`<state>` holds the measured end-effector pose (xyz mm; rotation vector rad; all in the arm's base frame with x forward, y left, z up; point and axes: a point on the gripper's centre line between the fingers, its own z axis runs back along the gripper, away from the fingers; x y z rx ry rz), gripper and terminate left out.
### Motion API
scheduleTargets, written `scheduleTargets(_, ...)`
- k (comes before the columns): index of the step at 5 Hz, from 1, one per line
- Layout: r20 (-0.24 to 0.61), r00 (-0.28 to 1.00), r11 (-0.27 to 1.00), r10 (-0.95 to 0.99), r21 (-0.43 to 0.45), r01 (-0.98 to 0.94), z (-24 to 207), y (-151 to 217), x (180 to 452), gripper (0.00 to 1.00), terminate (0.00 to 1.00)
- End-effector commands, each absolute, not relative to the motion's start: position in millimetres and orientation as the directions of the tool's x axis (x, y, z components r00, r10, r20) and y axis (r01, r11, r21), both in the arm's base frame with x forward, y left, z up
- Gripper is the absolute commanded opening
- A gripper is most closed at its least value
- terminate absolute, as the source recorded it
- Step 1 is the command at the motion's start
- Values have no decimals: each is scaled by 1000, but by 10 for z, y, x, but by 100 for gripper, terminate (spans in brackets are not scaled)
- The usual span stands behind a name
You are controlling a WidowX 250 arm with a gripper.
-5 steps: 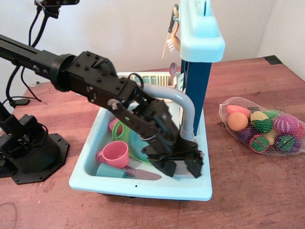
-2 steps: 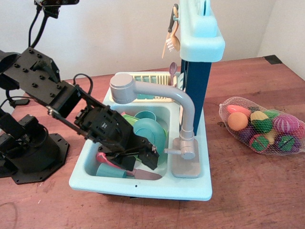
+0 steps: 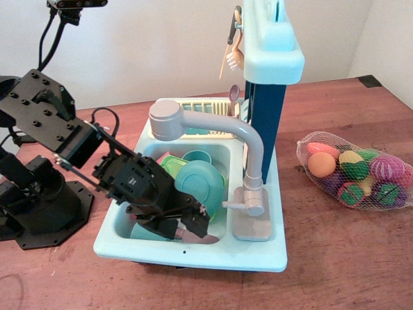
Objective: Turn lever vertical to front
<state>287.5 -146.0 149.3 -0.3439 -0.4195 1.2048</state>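
Note:
The grey toy faucet's base block (image 3: 253, 201) stands at the right side of the light-blue toy sink (image 3: 193, 253). The lever (image 3: 235, 205) is a short light-grey handle jutting from that block to the left, about level, over the basin's edge. The long curved spout ends in a round head (image 3: 164, 120) at the back left. My black gripper (image 3: 181, 226) hangs low over the front left of the basin, well left of the lever and not touching it. Its jaws look open and empty.
The basin holds a teal plate (image 3: 201, 181), a green cup (image 3: 172, 165), a teal cup (image 3: 197, 156) and a toy knife (image 3: 206, 239). A yellow dish rack (image 3: 200, 106) and a blue tower (image 3: 266, 110) stand behind. A net bag of toy fruit (image 3: 355, 169) lies right. The arm's base (image 3: 39, 206) is left.
My gripper has left the faucet base and drawn back left and down into the basin. The lever and spout, hidden by the arm a second ago, now show.

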Motion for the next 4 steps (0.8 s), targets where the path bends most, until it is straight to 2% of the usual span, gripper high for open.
scheduleTargets(1,152,236,281,960,-518,-808,1855,-1528,2715,100,0)
scheduleTargets(3,136,254,286,958,-547,-786,1857,-1526,2656,100,0)
scheduleTargets(4,136,254,286,958,-547,-786,1857,-1526,2656,100,100)
